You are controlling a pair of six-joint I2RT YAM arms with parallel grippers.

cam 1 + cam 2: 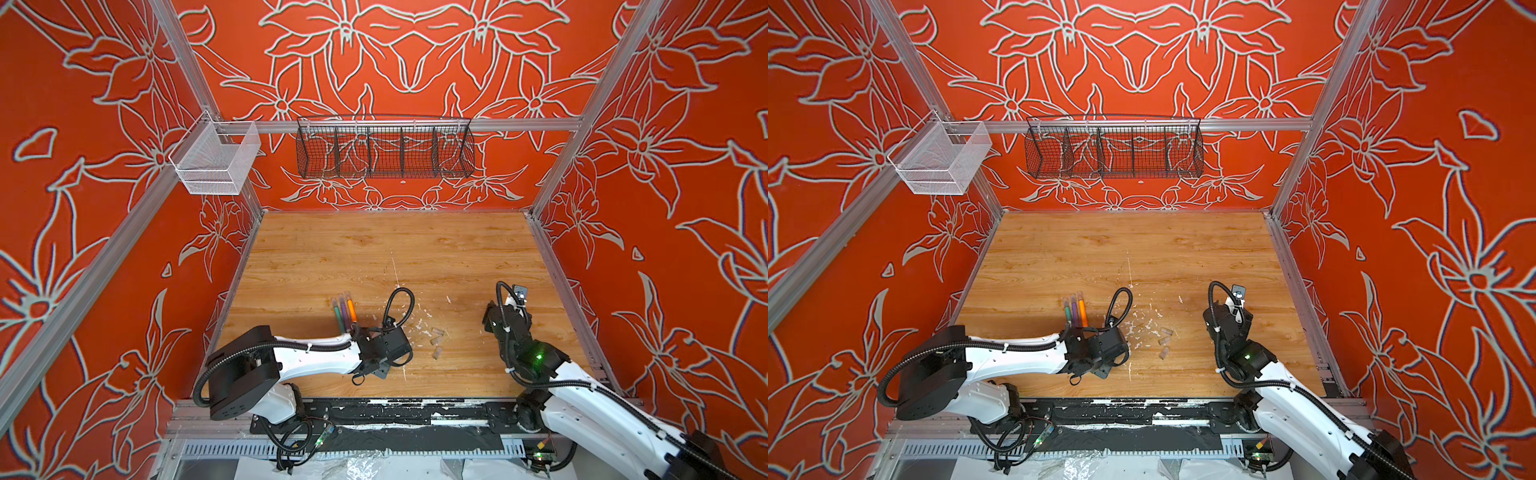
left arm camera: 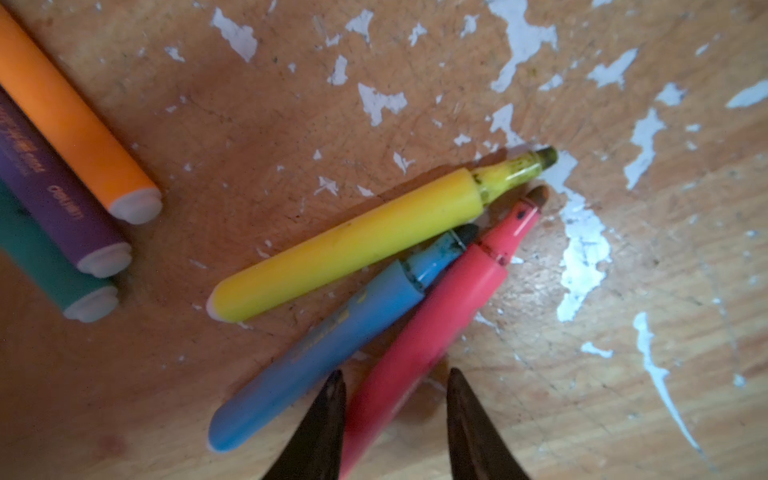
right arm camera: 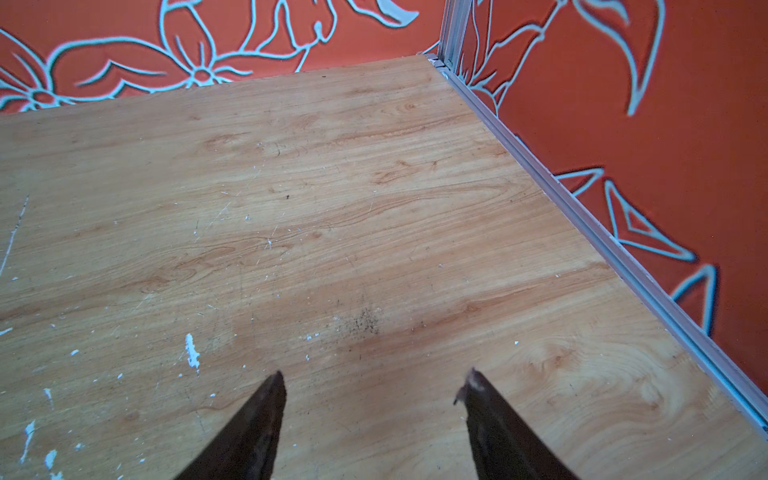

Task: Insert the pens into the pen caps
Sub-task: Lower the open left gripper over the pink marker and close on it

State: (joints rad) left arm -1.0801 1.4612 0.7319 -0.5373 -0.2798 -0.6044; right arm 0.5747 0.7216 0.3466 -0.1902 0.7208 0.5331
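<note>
Left claw (image 2: 395, 371), narrowly parted, straddles the pink pen (image 2: 449, 299), seemingly to pick it; right claw (image 3: 374, 376) hangs wide, empty.

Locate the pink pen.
In the left wrist view, the pink pen lies between the fingers of the left end effector, against the blue pen.

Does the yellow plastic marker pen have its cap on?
No, the yellow plastic marker pen lies on the wooden table with its stained tip bare.
</note>
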